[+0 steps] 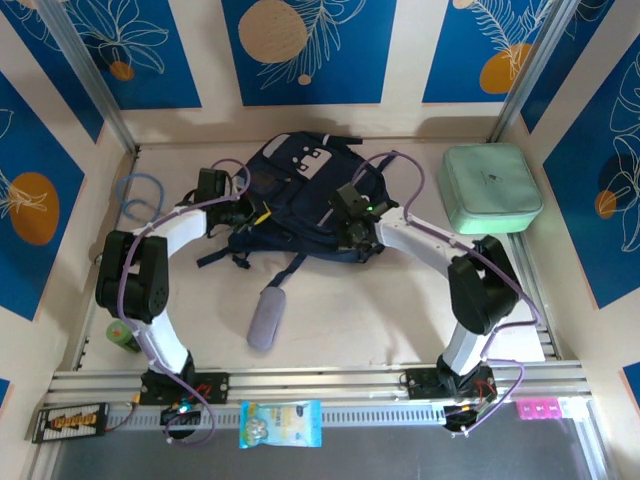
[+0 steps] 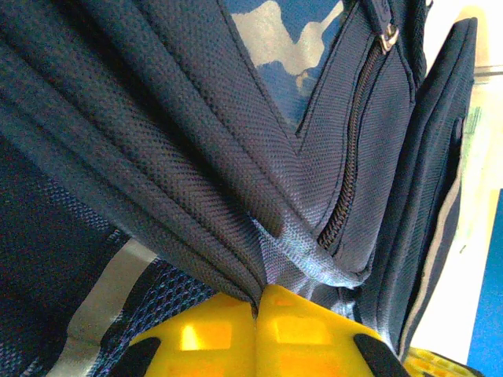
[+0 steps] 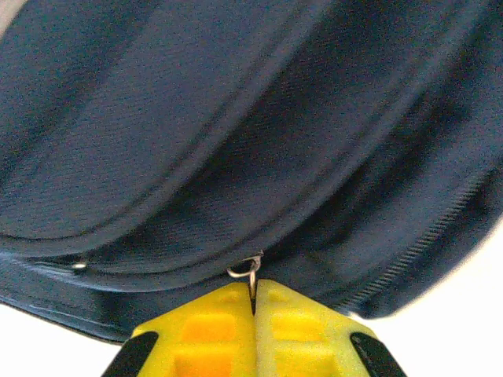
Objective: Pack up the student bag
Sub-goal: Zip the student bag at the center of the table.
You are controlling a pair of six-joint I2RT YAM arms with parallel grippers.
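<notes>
The student bag (image 1: 290,195) lies at the table's back middle, dark navy with a light grey buckle patch (image 1: 305,160) and black straps. My left gripper (image 1: 252,215) meets its left side and is shut on a pinched fold of the bag's fabric (image 2: 271,243); the yellow fingers (image 2: 306,330) press together. A zipper (image 2: 350,157) runs up beside the fold. My right gripper (image 1: 358,238) sits at the bag's right lower edge, shut on a small metal zipper pull (image 3: 250,275). Navy fabric (image 3: 236,118) spans the right wrist view.
A mint green zip case (image 1: 490,188) rests at the back right. A grey oblong pouch (image 1: 266,317) lies in front of the bag. A blue cable coil (image 1: 140,195) is at the left wall, a green item (image 1: 122,335) by the left arm, a packet (image 1: 280,423) on the front rail.
</notes>
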